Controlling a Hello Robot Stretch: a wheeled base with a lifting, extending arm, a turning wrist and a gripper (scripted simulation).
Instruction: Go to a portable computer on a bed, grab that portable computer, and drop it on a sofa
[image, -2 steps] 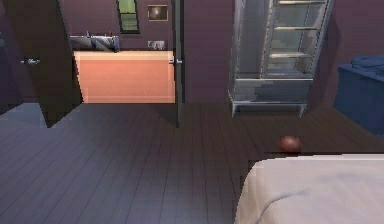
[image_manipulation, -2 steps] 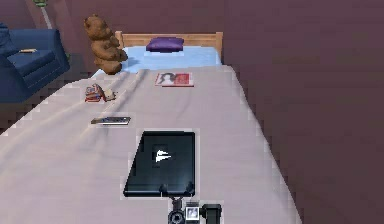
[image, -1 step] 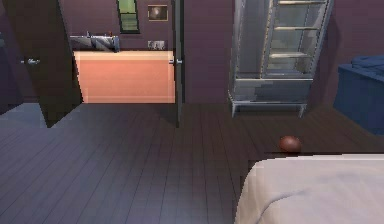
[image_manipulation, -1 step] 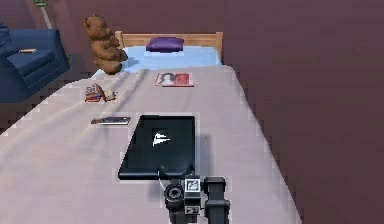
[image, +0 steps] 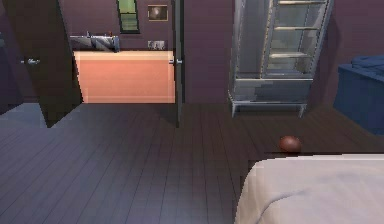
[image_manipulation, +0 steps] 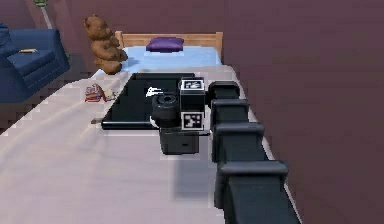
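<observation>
A flat black portable computer (image_manipulation: 135, 103) lies on the bed (image_manipulation: 70, 160), which has a pale cover. The dark arm rises from the arm side view's bottom edge, with two white marked squares at its far end. Left of them the gripper (image_manipulation: 155, 100) sits at or over the computer's right part. I cannot tell whether it holds anything. The bed's corner (image: 310, 190) also shows in the forward view's lower right.
On the bed are a brown teddy bear (image_manipulation: 100, 45), a purple pillow (image_manipulation: 165, 44) and a small red and white object (image_manipulation: 95, 95). A blue armchair (image_manipulation: 25, 60) stands beside it. Ahead are a brown ball (image: 290, 144), a grey shelf unit (image: 275, 55) and a doorway (image: 125, 75).
</observation>
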